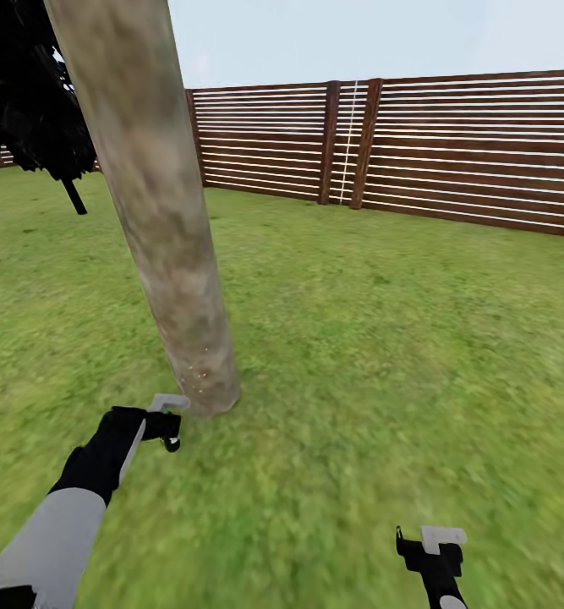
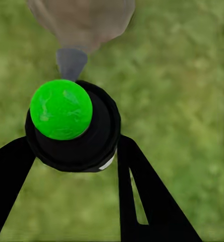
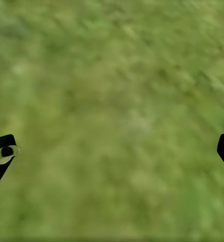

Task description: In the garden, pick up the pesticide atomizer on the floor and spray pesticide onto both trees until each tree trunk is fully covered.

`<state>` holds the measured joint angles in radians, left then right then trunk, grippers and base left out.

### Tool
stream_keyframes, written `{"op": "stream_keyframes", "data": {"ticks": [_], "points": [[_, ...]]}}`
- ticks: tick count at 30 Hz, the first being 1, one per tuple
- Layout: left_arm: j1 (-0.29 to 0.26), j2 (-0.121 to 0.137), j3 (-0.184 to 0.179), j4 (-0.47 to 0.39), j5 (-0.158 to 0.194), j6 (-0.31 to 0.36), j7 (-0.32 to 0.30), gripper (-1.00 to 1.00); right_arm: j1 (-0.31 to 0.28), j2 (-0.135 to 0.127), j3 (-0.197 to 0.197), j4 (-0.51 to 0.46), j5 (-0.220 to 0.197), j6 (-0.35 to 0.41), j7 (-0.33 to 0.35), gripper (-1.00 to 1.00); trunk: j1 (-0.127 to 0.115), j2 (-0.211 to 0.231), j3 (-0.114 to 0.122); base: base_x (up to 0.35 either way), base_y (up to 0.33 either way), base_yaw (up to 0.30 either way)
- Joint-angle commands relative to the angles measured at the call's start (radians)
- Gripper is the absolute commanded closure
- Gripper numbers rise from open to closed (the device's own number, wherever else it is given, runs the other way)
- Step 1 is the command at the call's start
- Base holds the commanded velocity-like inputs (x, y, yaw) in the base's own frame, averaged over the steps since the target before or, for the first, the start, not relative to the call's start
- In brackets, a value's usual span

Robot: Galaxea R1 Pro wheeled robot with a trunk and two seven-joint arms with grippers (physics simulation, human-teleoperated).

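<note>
Green grass floor (image 1: 375, 355) filled the garden, backed by a brown slatted fence (image 1: 451, 152). A thick beige-grey tree trunk (image 1: 159, 211) rose just ahead, tiny white pesticide specks (image 1: 199, 376) dotting its base, with a dark conifer (image 1: 28, 93) behind it. The left gripper (image 1: 168, 427) sat low beside the trunk's foot, clamped around the pesticide atomizer (image 2: 71, 126), whose green cap and grey nozzle faced the trunk. The right gripper (image 1: 432, 545) hung over grass, fingers (image 3: 2, 156) spread wide, holding nothing.

Beige-grey mottled tree trunk (image 1: 159, 220), green grass (image 1: 383, 338), brown slatted fence (image 1: 451, 144), black atomizer (image 2: 74, 126) with bright green cap.
</note>
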<state>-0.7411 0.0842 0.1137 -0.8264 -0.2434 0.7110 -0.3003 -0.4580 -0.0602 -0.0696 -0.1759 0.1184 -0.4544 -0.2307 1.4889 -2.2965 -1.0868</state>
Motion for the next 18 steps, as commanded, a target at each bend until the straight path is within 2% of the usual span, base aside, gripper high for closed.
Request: {"op": "stream_keyframes", "data": {"ticks": [1,4,5,6,8,9,10,12,15,18], "points": [[-0.007,-0.01,0.002,-0.001,-0.017,0.003,-0.014,1.0,-0.001,0.0,-0.007,0.001,0.01,-0.003,-0.002,-1.0,0.0,0.0,-0.001,0.0,0.0,0.0],[-0.059,-0.075,-0.001,0.001,-0.021,0.038,-0.02,1.0,-0.001,0.0,-0.007,0.001,0.01,-0.003,-0.002,-1.0,0.0,0.0,-0.001,0.0,0.0,0.0],[-0.069,-0.075,-0.001,0.001,-0.021,0.058,-0.021,1.0,-0.001,0.0,-0.007,0.001,0.01,-0.003,-0.001,-1.0,0.0,0.0,-0.001,0.0,0.0,0.0],[-0.077,-0.07,0.0,0.001,-0.02,0.078,-0.023,1.0,-0.001,-0.001,-0.007,0.0,0.011,-0.003,-0.001,-1.0,0.0,0.0,-0.001,0.0,0.0,0.0],[-0.089,-0.021,0.005,0.001,-0.021,0.101,-0.025,1.0,-0.001,0.0,-0.007,0.0,0.012,-0.003,-0.001,-1.0,0.0,0.0,-0.001,0.0,0.0,0.0],[-0.082,0.031,0.001,0.001,-0.019,0.104,-0.025,1.0,-0.001,0.0,-0.007,0.0,0.012,-0.003,-0.001,-1.0,0.0,0.0,-0.001,0.033,0.0,0.0],[-0.08,0.036,-0.001,0.001,-0.019,0.105,-0.025,1.0,0.0,0.0,-0.007,-0.001,0.012,-0.003,-0.001,-1.0,0.0,0.0,-0.001,0.171,0.0,0.0],[-0.08,0.025,0.0,0.002,-0.018,0.105,-0.025,1.0,-0.001,0.0,-0.007,0.0,0.012,-0.003,-0.001,-1.0,0.0,0.0,-0.001,0.311,0.0,0.0],[-0.083,-0.007,0.0,0.002,-0.018,0.105,-0.025,1.0,-0.001,0.0,-0.006,0.001,0.012,-0.003,-0.001,-1.0,0.0,0.0,-0.001,0.281,0.0,0.0],[-0.088,-0.005,0.0,0.001,-0.018,0.106,-0.025,1.0,-0.001,0.0,-0.006,0.001,0.012,-0.002,-0.001,-1.0,0.0,0.0,-0.001,0.071,0.0,0.0]]}}
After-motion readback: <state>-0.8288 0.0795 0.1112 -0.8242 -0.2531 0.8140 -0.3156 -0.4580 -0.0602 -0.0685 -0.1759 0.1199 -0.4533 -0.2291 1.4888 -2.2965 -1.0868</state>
